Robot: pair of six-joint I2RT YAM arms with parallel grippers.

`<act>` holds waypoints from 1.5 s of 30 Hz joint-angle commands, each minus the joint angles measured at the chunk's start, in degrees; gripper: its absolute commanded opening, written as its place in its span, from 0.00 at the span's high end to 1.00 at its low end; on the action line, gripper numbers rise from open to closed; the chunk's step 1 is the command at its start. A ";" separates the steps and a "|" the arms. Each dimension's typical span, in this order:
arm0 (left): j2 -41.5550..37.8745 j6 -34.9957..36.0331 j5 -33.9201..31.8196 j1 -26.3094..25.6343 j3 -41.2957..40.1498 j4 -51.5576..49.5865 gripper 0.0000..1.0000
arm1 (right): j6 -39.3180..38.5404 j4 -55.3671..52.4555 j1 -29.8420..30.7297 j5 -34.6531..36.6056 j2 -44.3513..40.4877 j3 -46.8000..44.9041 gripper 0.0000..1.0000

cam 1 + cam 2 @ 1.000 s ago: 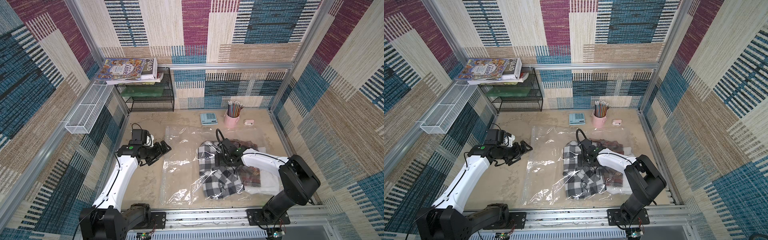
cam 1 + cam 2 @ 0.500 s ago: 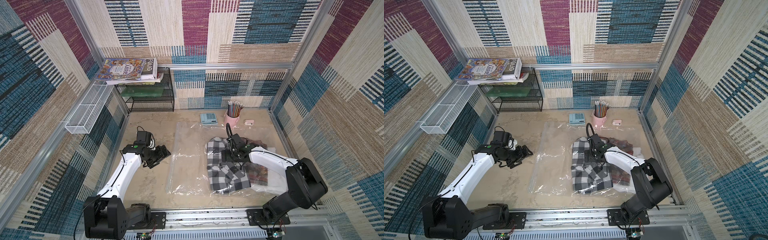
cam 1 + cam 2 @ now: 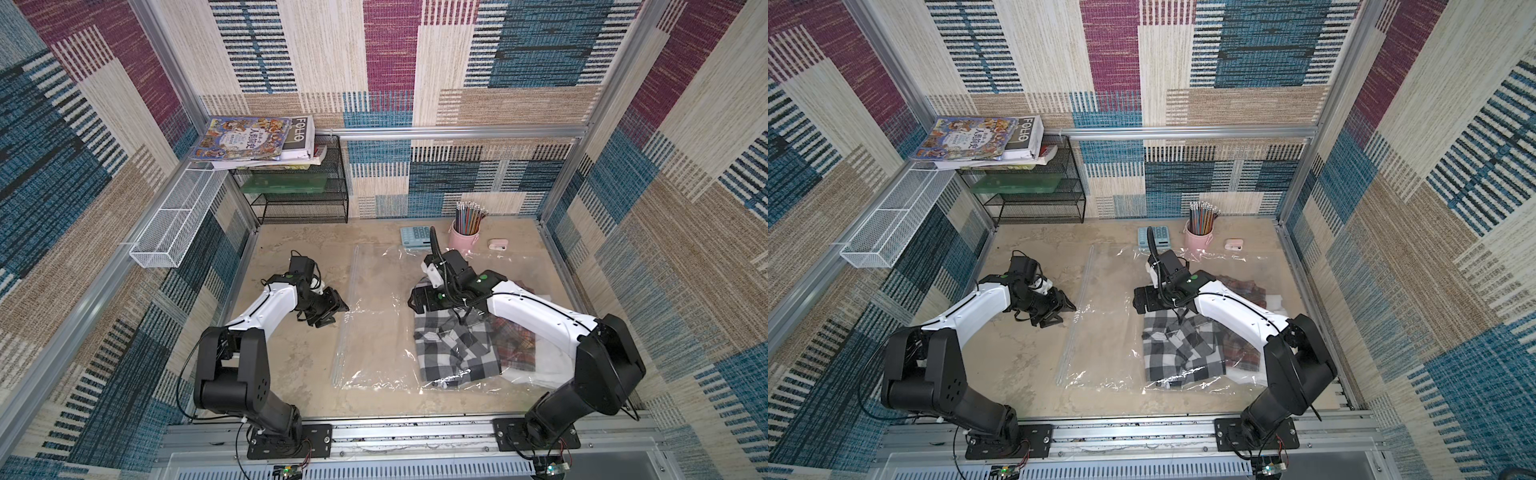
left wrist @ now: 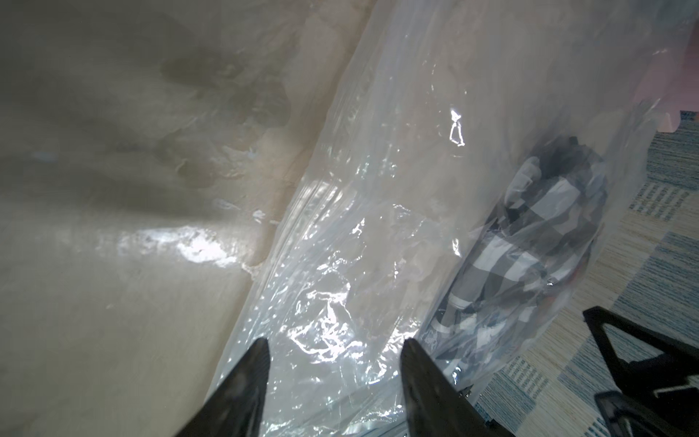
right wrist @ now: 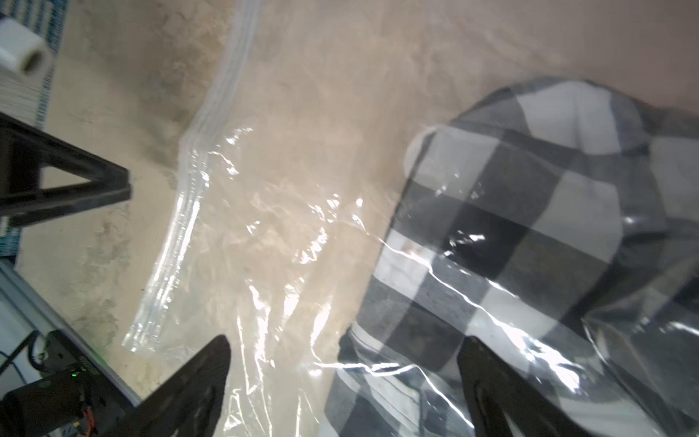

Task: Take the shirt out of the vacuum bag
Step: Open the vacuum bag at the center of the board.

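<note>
The clear, crinkly vacuum bag [image 3: 374,332] [image 3: 1104,332] lies flat on the table, its zip strip [image 3: 343,353] [image 5: 181,212] along the left edge. Inside its right part lies the black-and-white checked shirt [image 3: 453,349] [image 3: 1179,349] [image 5: 510,227] [image 4: 529,242], with plastic glinting over it. My left gripper [image 3: 340,309] [image 3: 1069,307] [image 4: 334,342] is low at the zip edge, jaws apart, with bag film showing between the fingers. My right gripper [image 3: 415,303] [image 3: 1140,301] [image 5: 344,340] hangs wide open over the shirt's far left corner, holding nothing.
A red plaid cloth [image 3: 515,340] and a white cloth [image 3: 548,361] lie under the right arm. At the back stand a pink pencil cup [image 3: 464,232], a calculator [image 3: 414,237] and a small pink item [image 3: 497,245]. A black mesh rack [image 3: 299,195] fills the back left corner.
The bag and shirt have slid to the right. My left gripper has moved to the zip edge and its jaws have narrowed. The right gripper has stayed wide open.
</note>
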 commanded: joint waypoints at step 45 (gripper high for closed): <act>10.45 13.11 7.05 -5.96 7.24 2.39 0.91 | -0.82 1.48 -0.48 -6.91 7.95 8.03 0.04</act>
